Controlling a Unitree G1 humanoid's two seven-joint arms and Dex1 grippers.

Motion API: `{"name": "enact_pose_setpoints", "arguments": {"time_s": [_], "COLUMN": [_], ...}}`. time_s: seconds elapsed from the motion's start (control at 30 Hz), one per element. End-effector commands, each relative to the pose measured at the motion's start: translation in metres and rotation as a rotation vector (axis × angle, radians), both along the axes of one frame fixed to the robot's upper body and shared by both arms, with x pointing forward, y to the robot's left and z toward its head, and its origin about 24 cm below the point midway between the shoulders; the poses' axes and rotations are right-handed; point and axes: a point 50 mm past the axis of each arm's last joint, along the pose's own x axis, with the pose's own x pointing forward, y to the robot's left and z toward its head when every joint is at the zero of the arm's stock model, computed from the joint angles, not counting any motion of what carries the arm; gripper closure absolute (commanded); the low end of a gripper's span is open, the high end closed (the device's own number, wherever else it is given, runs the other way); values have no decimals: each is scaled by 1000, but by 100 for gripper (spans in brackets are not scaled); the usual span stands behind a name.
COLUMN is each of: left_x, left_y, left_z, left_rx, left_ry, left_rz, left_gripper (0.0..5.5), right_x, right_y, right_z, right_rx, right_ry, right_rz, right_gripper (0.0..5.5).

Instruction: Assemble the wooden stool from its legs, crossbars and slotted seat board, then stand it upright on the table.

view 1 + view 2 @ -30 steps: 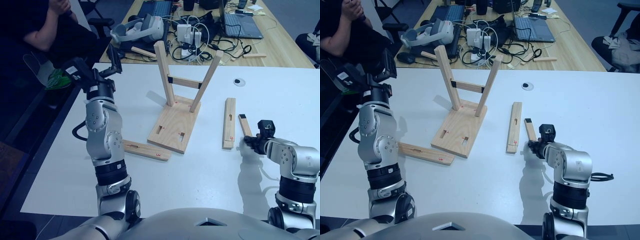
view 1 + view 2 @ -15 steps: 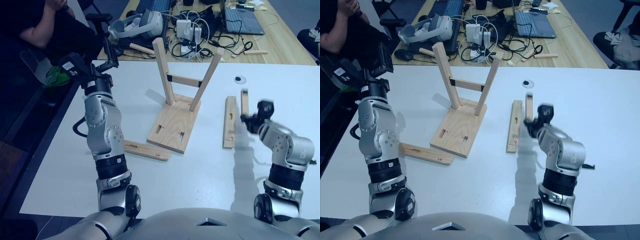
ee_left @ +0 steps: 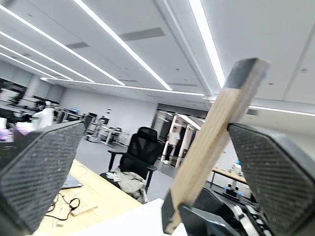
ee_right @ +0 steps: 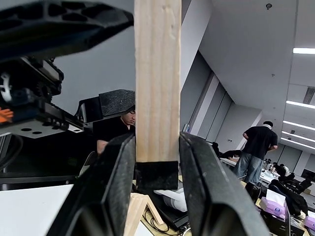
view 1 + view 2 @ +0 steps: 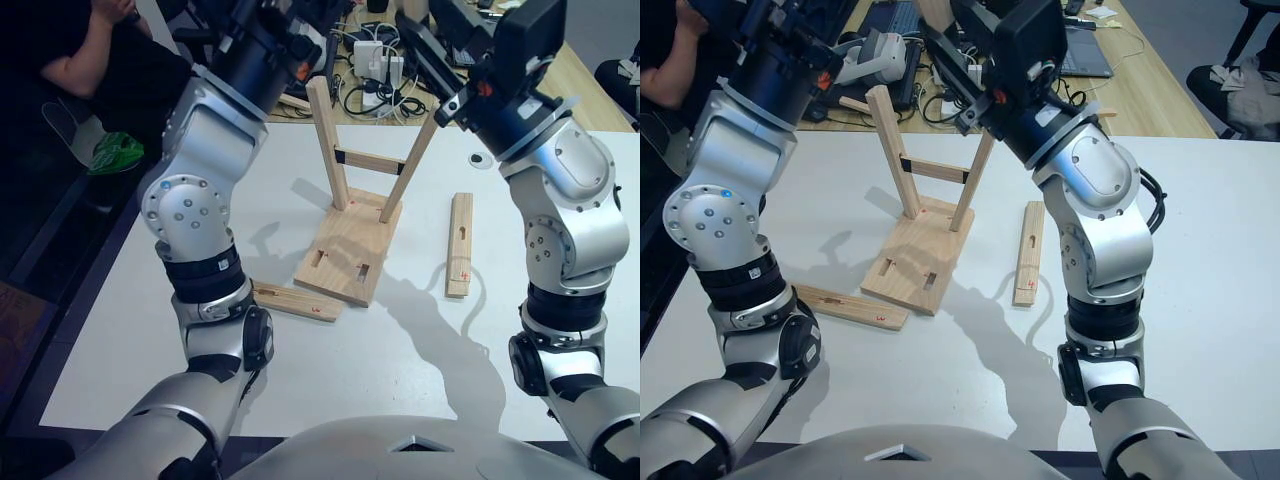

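Right wrist view: the right gripper (image 4: 157,152) pinches the crossbar (image 4: 157,73) by its black end. Left wrist view: the left gripper (image 3: 155,147) is spread wide, with that crossbar tilted between its pads. Eye views: the seat board (image 5: 348,250) lies mid-table with two standing legs (image 5: 328,150). A loose leg (image 5: 459,245) lies to its right and a second leg (image 5: 295,300) near left.

Beyond your white table (image 5: 340,372) sits a wooden desk (image 5: 1170,100) carrying a laptop (image 5: 1090,55) and a headset (image 5: 875,50); long ceiling light strips (image 3: 123,46) run above the table.
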Motion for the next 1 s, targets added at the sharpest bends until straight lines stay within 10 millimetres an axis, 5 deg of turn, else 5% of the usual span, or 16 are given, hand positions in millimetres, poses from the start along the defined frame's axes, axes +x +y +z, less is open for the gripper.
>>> {"name": "enact_pose_setpoints", "arguments": {"time_s": [0.03, 0.43, 0.73, 1.0], "left_x": [-3, -2, -6, -12], "left_y": [0, 2, 2, -5], "left_z": [9, -6, 8, 7], "left_rx": [19, 224, 169, 161], "left_ry": [-32, -166, -204, -179], "left_rz": [-18, 117, 50, -13], "left_gripper": [10, 10, 10, 144], "right_x": [-3, 6, 7, 7], "right_y": [8, 2, 8, 12], "right_z": [-3, -4, -26, -30], "right_rx": [-40, -6, -129, -155], "right_ry": [-8, 21, 37, 17], "right_rz": [48, -34, -35, -28], "right_gripper": [421, 421, 421, 421]}}
